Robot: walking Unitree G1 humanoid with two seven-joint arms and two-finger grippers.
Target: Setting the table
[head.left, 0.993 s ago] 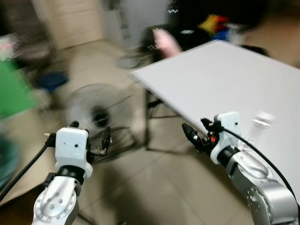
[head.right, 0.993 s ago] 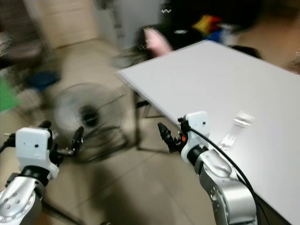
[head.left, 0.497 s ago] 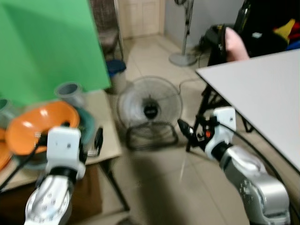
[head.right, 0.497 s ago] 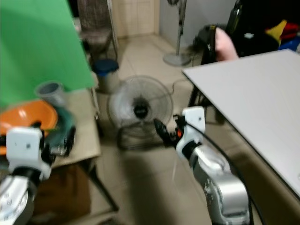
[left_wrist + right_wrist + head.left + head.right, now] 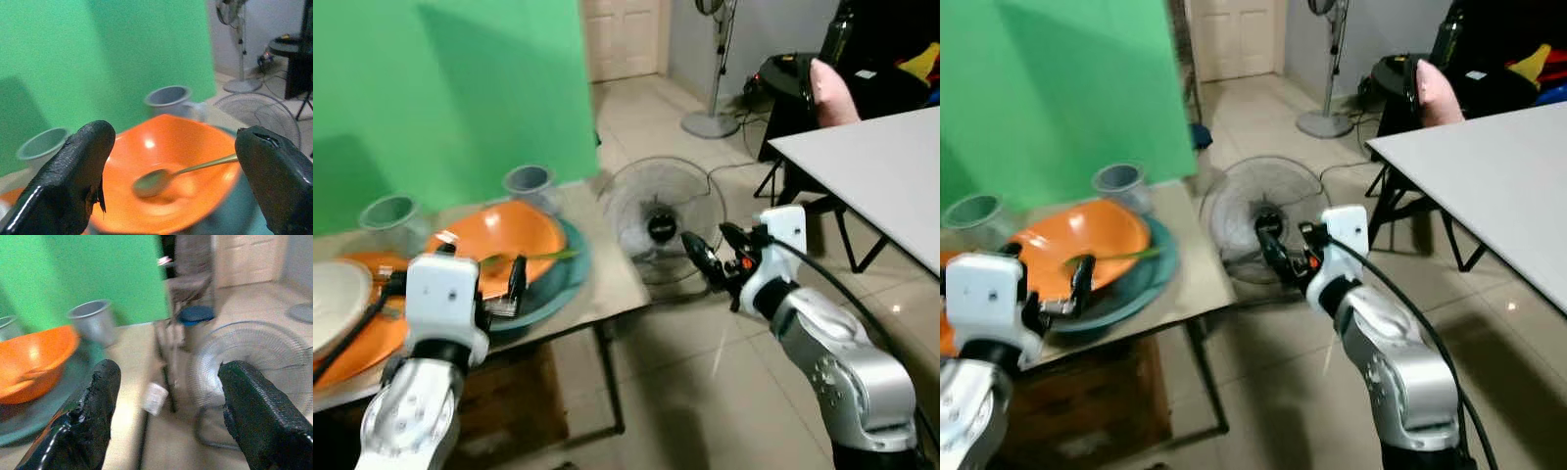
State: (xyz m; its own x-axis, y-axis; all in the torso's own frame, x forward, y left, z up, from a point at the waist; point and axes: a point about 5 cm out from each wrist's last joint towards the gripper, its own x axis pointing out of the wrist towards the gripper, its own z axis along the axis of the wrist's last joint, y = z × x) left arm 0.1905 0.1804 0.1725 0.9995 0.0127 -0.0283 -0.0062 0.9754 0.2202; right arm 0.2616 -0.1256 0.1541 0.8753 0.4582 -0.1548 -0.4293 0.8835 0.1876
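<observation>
An orange bowl (image 5: 499, 235) with a metal spoon (image 5: 181, 174) in it rests on a teal plate (image 5: 563, 274) on a low side table (image 5: 607, 284). Two grey cups (image 5: 529, 181) (image 5: 389, 213) stand behind it. At the left lies a white plate (image 5: 333, 299) on an orange plate (image 5: 362, 333). My left gripper (image 5: 173, 147) is open, held just in front of the bowl. Open and empty, my right gripper (image 5: 713, 250) hangs in the air off the side table's right edge. The white dining table (image 5: 881, 166) is at the far right.
A floor fan (image 5: 656, 211) sits on the tiles between the two tables. A green backdrop (image 5: 440, 88) rises behind the side table. A standing fan (image 5: 710, 59) and a dark chair with a pink item (image 5: 830, 90) are farther back.
The whole view has swung left, from the white table to the side table with the dishes. Both grippers stay open and empty, held out in front.
</observation>
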